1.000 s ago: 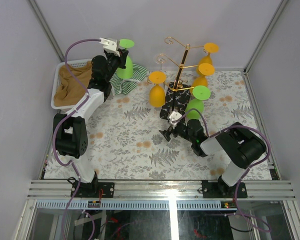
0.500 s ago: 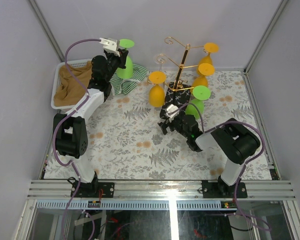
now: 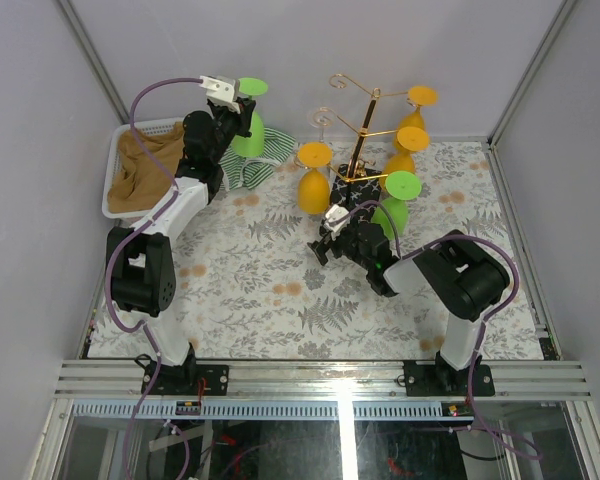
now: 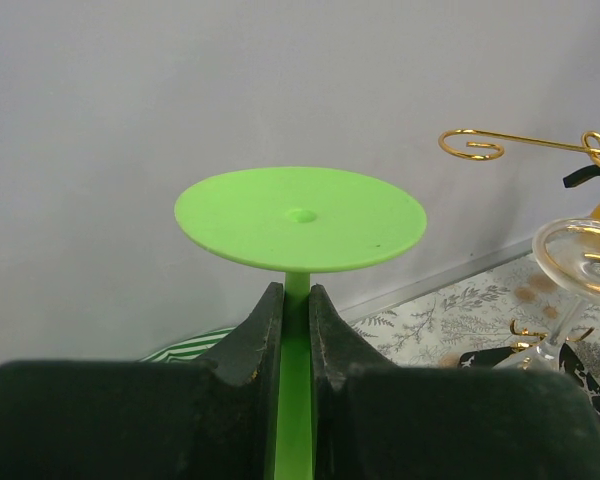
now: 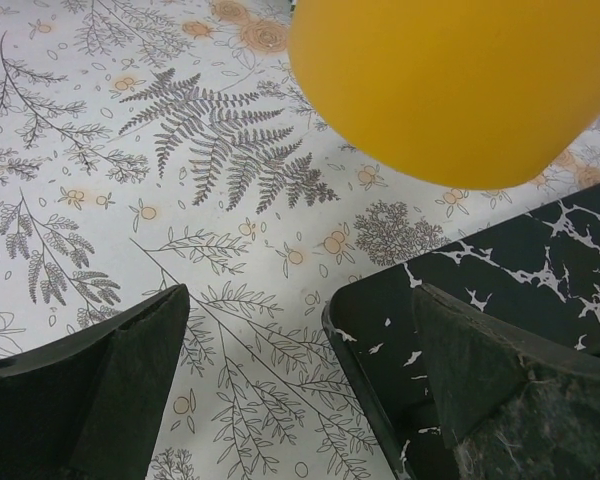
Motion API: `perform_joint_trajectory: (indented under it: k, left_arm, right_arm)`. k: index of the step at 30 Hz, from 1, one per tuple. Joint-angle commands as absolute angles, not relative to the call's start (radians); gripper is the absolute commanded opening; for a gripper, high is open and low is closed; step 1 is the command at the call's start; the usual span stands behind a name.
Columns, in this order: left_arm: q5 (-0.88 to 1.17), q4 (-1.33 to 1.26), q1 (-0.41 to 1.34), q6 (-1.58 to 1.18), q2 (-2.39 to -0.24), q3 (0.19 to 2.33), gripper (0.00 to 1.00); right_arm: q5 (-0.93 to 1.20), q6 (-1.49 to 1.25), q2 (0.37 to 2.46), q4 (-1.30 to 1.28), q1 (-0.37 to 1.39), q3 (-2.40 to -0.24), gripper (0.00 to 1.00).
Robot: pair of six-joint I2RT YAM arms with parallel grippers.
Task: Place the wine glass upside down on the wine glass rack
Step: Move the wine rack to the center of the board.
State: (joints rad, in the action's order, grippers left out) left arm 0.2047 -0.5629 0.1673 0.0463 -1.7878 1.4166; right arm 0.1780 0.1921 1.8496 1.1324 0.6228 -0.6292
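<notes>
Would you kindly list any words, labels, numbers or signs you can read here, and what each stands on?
No text is readable in any view.
The floral tablecloth and the rack's black base bear only patterns.
The green wine glass is plain.

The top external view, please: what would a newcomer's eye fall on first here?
The gold wine glass rack at the back centre, hung with upside-down yellow glasses. Next, the left gripper at the back left, shut on the stem of an inverted green wine glass.
</notes>
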Motion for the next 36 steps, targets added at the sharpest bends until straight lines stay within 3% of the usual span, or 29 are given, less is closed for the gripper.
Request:
perform_joint_trajectory:
  k: [1,9,24,36]
  left_arm:
    - [0.193,-0.589,0.16,0.075,-1.767,1.437,0.0]
    - [0.193,-0.586,0.157,0.081,-1.765,1.436,0.0]
    - [0.192,-0.585,0.158,0.072,-1.769,1.435,0.0]
    - [0.177,-0.604,0.158,0.073,-1.757,1.411,0.0]
  right_arm:
    - [0.248,0.216,1.825,1.181,0.617,-0.636,1.0]
    - [0.377,0.23,1.766,1.137,0.617,-0.586,0.98]
    - [0.395,0.227,1.721,1.141,0.617,-0.518,0.98]
    - [0.071,0.1,1.589,0.947,0.618,-0.514,0.99]
